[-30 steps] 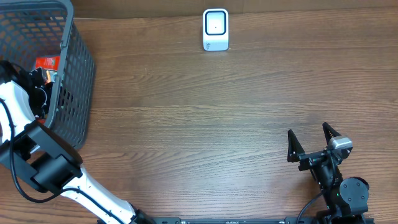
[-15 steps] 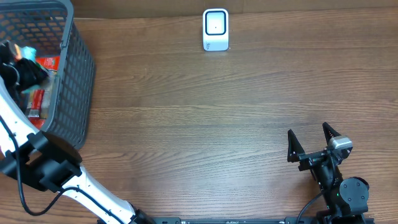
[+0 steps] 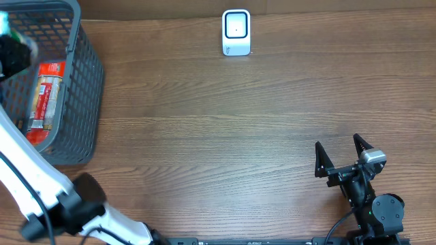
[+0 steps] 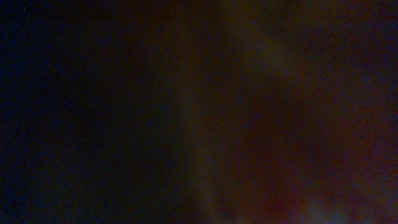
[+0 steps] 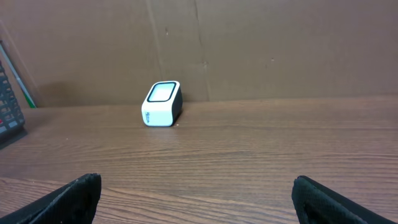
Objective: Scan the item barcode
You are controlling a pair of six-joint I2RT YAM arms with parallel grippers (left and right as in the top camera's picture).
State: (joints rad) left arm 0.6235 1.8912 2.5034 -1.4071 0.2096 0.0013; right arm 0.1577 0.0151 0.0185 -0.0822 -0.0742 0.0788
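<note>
Left end effector (image 3: 15, 54) blurred over basket (image 3: 85, 88), grip untellable; right end effector (image 3: 340, 151) open; red packet (image 3: 45, 95) long axis near-far

Overhead looks straight down on the table (image 3: 225, 122); right wrist sits low, facing across it toward the scanner (image 5: 161, 103), shared with overhead; left wrist shows only close darkness

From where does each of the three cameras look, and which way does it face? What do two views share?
Overhead: above the table, facing straight down; sees scanner, basket, left arm, open right gripper.
Left wrist: on the left gripper, blurred at the basket; picture nearly black.
Right wrist: low over the table, facing scanner and back wall; own fingers at bottom corners.
Shared: overhead and right wrist both show the scanner.
</note>
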